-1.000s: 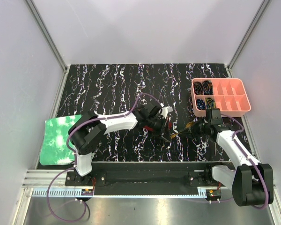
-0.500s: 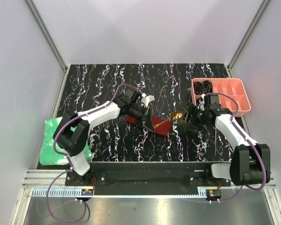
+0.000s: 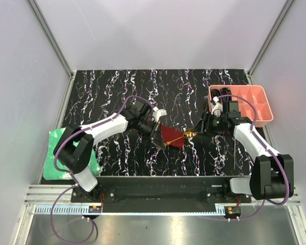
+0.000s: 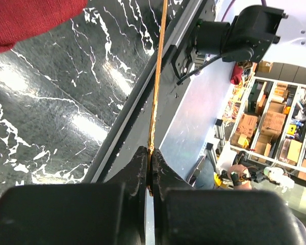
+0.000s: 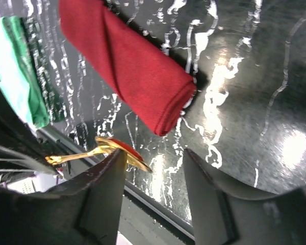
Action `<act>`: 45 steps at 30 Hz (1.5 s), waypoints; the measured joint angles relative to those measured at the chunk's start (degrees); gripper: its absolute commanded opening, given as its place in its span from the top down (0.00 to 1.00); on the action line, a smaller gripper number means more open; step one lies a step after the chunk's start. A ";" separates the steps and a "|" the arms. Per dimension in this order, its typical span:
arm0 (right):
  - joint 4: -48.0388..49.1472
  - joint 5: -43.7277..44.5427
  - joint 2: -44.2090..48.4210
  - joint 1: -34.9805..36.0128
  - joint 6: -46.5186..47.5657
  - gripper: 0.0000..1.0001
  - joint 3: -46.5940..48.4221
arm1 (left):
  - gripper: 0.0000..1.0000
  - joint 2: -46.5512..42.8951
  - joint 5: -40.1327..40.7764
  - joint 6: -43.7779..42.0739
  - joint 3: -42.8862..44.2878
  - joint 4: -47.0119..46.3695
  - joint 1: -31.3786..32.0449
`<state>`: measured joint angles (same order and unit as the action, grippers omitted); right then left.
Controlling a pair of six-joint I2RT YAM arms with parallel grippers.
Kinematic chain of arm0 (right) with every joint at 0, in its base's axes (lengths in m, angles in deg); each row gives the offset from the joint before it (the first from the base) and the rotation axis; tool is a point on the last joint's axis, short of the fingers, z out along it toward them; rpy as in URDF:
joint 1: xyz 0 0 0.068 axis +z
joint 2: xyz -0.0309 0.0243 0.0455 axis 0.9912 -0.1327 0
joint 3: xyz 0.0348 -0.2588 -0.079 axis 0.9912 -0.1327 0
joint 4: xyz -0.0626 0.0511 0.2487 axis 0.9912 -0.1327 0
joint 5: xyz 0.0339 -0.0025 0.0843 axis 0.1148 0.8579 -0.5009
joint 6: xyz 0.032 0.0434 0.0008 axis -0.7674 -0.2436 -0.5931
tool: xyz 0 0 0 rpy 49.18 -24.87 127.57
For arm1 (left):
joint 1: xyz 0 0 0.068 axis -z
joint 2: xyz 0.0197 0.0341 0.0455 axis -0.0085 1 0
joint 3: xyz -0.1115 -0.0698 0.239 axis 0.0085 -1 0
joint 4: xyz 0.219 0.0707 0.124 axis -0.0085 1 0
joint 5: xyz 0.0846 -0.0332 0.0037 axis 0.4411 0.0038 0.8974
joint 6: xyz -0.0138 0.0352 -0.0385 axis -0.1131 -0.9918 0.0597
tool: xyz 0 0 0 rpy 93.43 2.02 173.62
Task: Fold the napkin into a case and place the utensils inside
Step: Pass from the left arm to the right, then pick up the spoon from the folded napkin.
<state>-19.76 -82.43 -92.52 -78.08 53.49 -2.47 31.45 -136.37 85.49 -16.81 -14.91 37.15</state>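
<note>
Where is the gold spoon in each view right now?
Top external: gold spoon at centre, by the red cloth's near edge.
Left wrist: its thin handle runs from the shut jaws at bottom centre to the top edge.
Right wrist: lower left, below the cloth.
Shared landmark: the folded red cloth.

Working this remotely, I count one dark red folded cloth near the middle of the bench and one gold utensil in sight. There is one pink tray toward the far right corner. An arm covers part of it, so I can't total its compartments or the dark coils inside. One green sheet lies at the left edge. There are two arms, a left arm and a right arm.
</note>
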 measured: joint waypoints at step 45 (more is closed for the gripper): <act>10.34 21.66 8.46 1.84 -30.29 1.00 -13.16 | 1.00 7.80 29.59 17.59 1.36 -8.17 -16.20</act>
<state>-9.42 -60.77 -84.06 -76.24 23.19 -15.63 39.25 -106.77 103.09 -15.45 -23.08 20.96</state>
